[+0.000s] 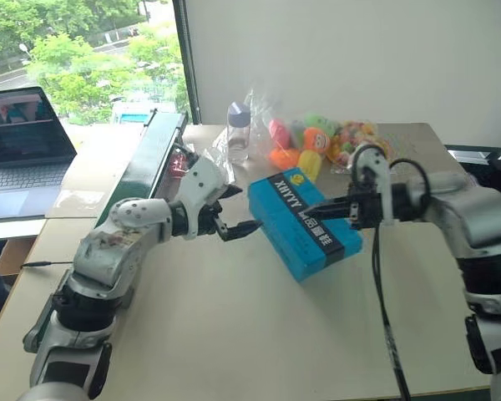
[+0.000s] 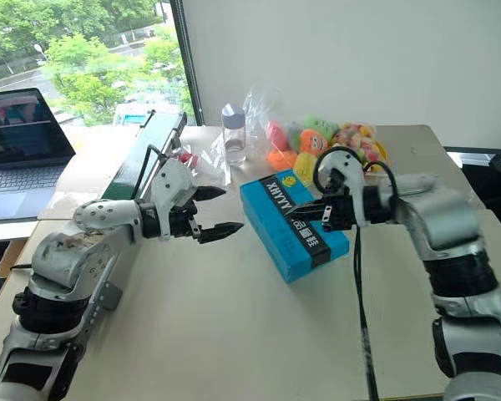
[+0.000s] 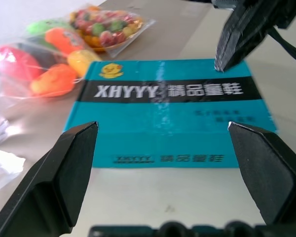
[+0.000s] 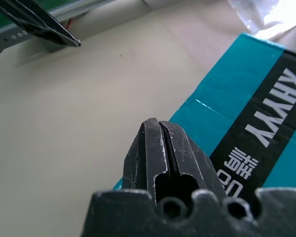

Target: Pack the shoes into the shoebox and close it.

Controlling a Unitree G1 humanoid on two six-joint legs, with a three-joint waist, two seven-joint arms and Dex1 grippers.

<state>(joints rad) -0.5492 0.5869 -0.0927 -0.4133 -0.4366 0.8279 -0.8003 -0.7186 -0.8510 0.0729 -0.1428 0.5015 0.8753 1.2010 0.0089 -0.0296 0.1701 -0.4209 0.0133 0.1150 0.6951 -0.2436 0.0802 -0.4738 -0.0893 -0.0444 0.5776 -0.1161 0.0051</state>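
As the box (image 1: 305, 222) lies lidded, its inside is hidden. One box sits between the gaping left claw (image 1: 236, 210) and the pinched-together, empty right claw (image 1: 315, 210).

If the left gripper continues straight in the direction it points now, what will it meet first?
Probably the shoebox: it lies closed, directly ahead of the open left gripper, though the gap is hard to judge.

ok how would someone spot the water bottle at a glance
Go to the far edge of the beige table, beyond the blue shoebox. The bottle stands upright left of the bag of plush toys: clear plastic, pale lavender cap, the only tall see-through thing there.
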